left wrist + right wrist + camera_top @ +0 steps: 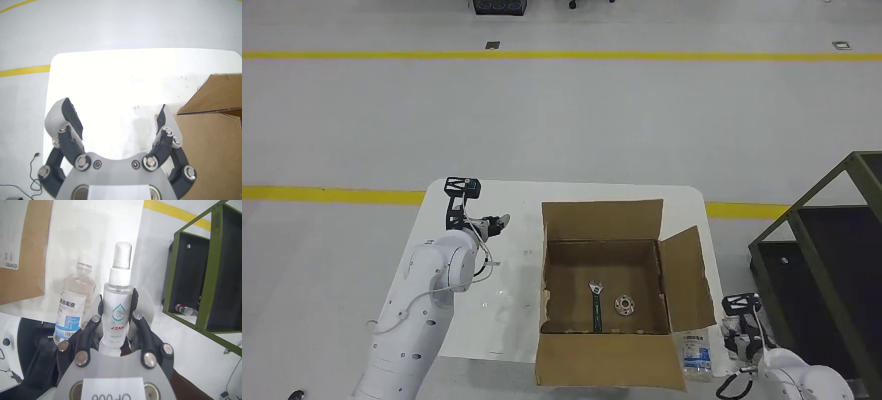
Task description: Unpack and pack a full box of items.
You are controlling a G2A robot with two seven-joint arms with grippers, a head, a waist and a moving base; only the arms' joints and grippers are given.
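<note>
Unpacking step: spray bottle clamped in right gripper at table's near-right corner, beside clear bottle; left gripper spread empty left of box; next, likely lay it down beside its neighbour.

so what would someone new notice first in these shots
The open cardboard box on the table, a wrench and a round metal part on its floor. Right of it, the right gripper is shut on a spray bottle, a clear labelled bottle beside it; left of the box, the left gripper hangs open.
</note>
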